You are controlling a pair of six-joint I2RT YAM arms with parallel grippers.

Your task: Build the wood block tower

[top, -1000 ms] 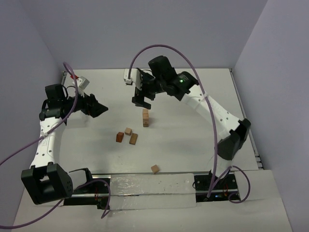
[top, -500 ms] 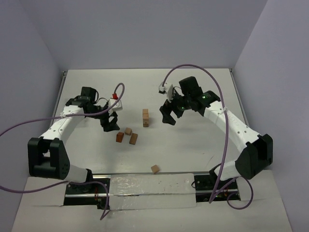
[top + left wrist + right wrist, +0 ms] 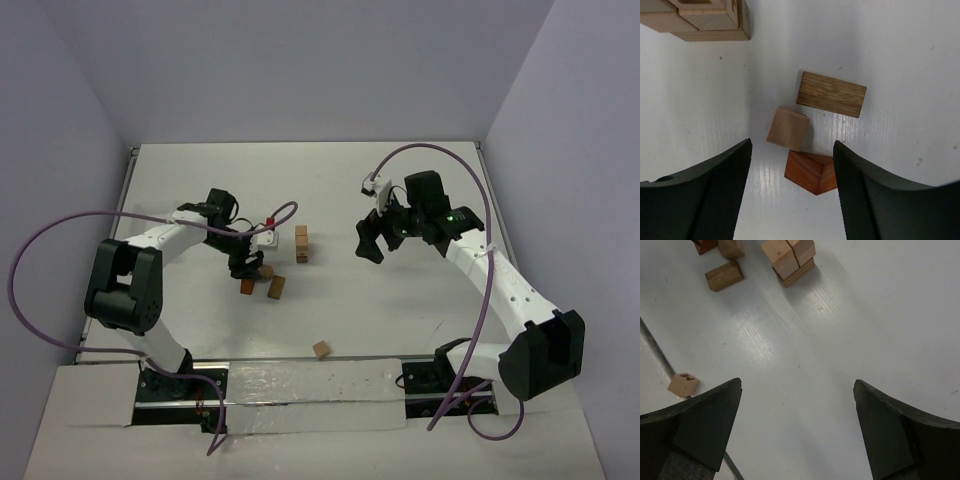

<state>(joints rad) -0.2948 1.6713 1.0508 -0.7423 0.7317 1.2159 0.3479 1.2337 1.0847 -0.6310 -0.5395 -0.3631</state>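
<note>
The tower (image 3: 301,243) is a short stack of tan blocks at the table's middle; it also shows in the right wrist view (image 3: 790,257) and the left wrist view (image 3: 700,20). My left gripper (image 3: 250,268) is open and low over three loose blocks. In its wrist view the gripper (image 3: 792,145) has a reddish cube (image 3: 811,172) between its fingers, a tan cube (image 3: 787,128) touching that cube, and a brown cuboid (image 3: 831,94) beyond. My right gripper (image 3: 372,240) is open and empty to the right of the tower, with bare table between its fingers (image 3: 797,385).
A lone tan block (image 3: 321,349) lies near the front edge, also in the right wrist view (image 3: 683,384). A clear strip and the arm bases (image 3: 300,390) line the near edge. Walls close in the left, back and right.
My left arm has swung right and come down over the loose blocks. My right arm has drawn back to the right, away from the tower, with its gripper open.
</note>
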